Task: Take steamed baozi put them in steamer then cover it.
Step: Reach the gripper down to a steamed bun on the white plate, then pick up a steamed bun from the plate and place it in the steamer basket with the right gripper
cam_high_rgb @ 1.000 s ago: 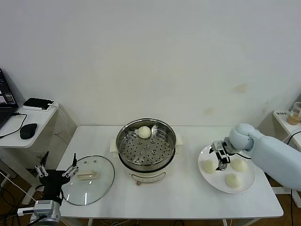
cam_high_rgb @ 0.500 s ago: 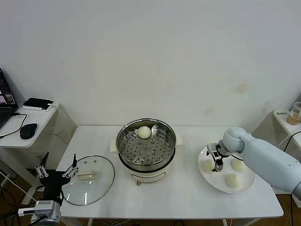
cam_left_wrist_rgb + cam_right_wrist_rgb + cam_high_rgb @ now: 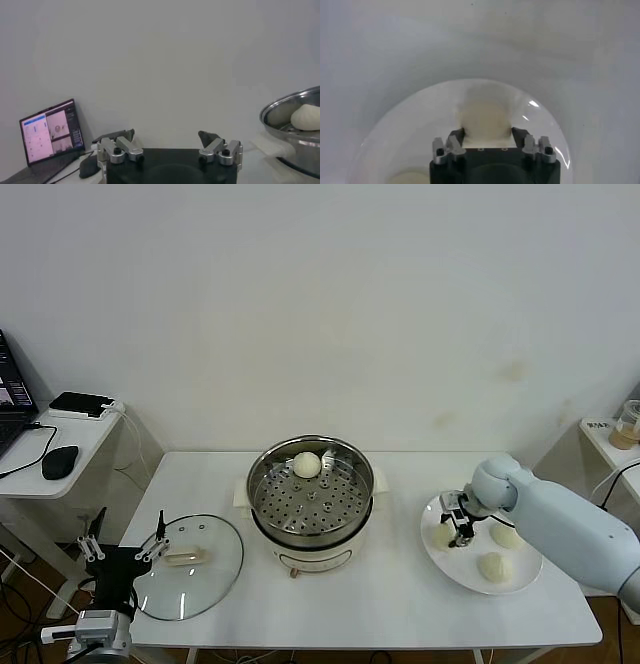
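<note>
Baozi almost in hand: we are seeing the right gripper (image 3: 458, 529) closing on 1 steamed baozi (image 3: 485, 116) at the left part of the white plate (image 3: 524, 575), lower right of the head frame; in the right wrist view the bun is sitting squarely between the 2 fingers (image 3: 454, 138), touching both.

Direction from claw: the bun is lying directly under and ahead of the claw, so the jaws only have to finish closing; we judge the next move after that to be a straight lift.

Axis and pointing: the bun is round, so we are finding no long axis and no facing to speak of; any grip angle is serving equally.

Other buns: 2 more are resting on the same plate, just right of and below the claw in the head frame; 1 bun (image 3: 307, 465) is already lying on the perforated tray at the back of the steamer (image 3: 311, 494).

Where it must go: the steamer is standing at frame centre, well left of the plate, open.

Nearer arm: the right arm is much nearer the plate.

Left gripper (image 3: 124, 551): waiting released at lower left, jaws spread wide, beside the cover (image 3: 190, 566) lying flat on the table (image 3: 400, 604).

Risk, as we judge it: squeezing the soft dough out of shape.
</note>
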